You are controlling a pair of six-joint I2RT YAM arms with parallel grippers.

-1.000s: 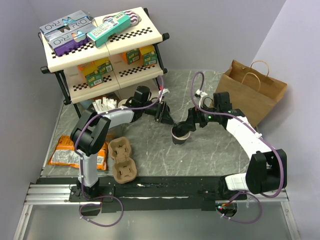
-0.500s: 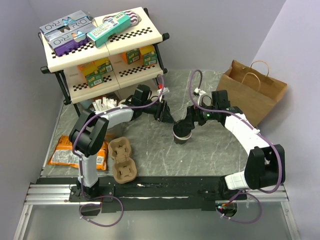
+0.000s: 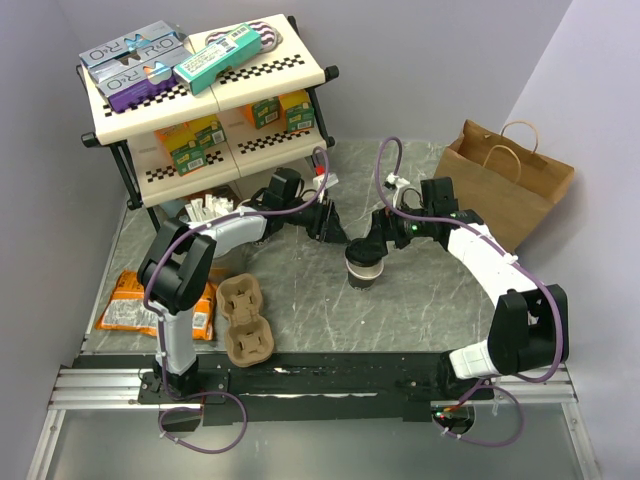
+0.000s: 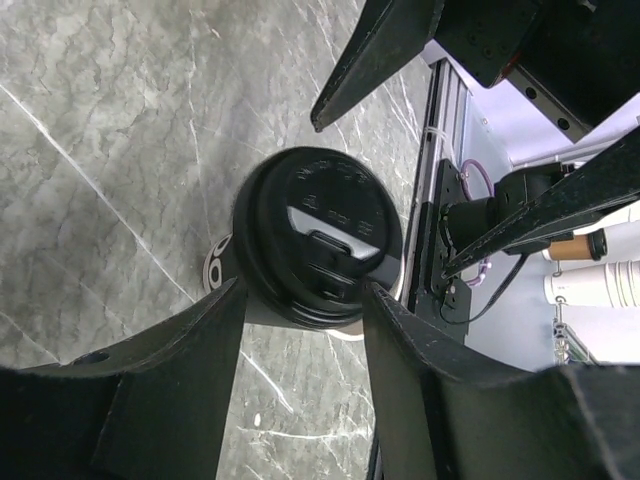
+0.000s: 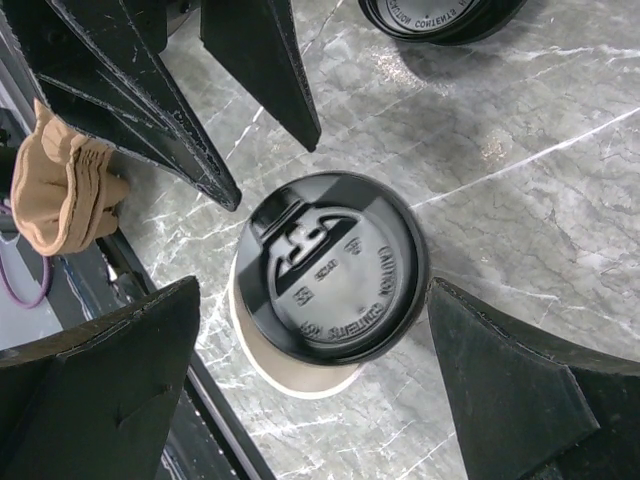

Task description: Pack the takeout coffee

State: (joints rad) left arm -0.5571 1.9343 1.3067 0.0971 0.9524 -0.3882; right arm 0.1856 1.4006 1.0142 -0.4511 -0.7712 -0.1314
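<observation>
The takeout coffee (image 3: 363,268) stands upright on the marble table, a black cup with a cream band under a round black lid (image 5: 335,265). My right gripper (image 3: 372,243) hangs over it, open wide, and in the right wrist view (image 5: 315,295) the fingers flank the lid with a gap on the left side only. My left gripper (image 3: 330,228) sits just left of the cup and a little farther back, and is open too. In the left wrist view (image 4: 300,295) its fingertips frame the near rim of the lid (image 4: 320,240), and bare table shows between them. Neither gripper holds the cup.
A brown paper bag (image 3: 510,180) stands at the back right. A two-tier rack (image 3: 205,90) with boxes fills the back left, with a cup of white sticks (image 3: 205,212) below it. A pulp carrier (image 3: 245,320) and orange snack bags (image 3: 135,305) lie front left. A second black lid (image 5: 440,15) lies near the coffee.
My right gripper has shifted slightly left and back over the cup, still wide open. More of the cup's cream band shows now. My left gripper has barely moved.
</observation>
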